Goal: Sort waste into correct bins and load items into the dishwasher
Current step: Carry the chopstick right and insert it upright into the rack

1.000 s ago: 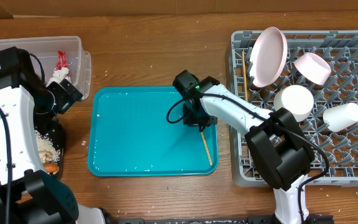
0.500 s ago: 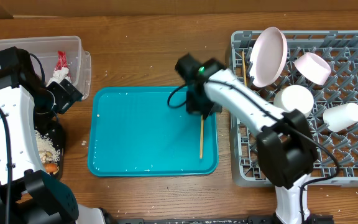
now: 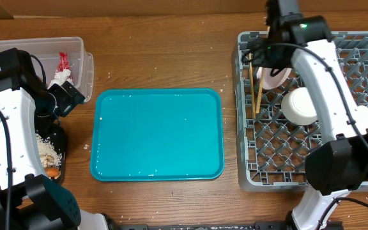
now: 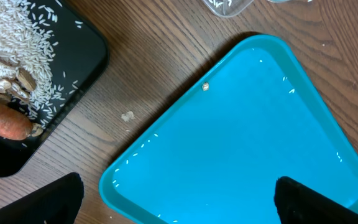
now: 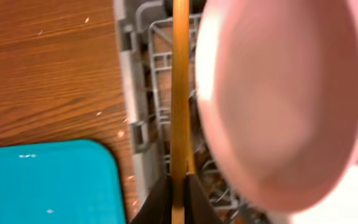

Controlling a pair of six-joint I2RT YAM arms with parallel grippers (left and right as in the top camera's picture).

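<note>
Closely, right jaws pinching chopstick (image 5: 179,93), plate (image 5: 278,99) beside.

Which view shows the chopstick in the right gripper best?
The right wrist view: the chopstick fills the frame lengthwise, pinched in the right gripper, beside the pink plate over the dish rack. Overhead shows only a thin line at the rack's left edge. The left wrist view misses it.

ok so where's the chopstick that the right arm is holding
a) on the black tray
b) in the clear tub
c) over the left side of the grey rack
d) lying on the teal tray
c, the right arm has its jaws shut on the chopstick over the grey rack, just inside its left wall, beside the pink plate
</note>
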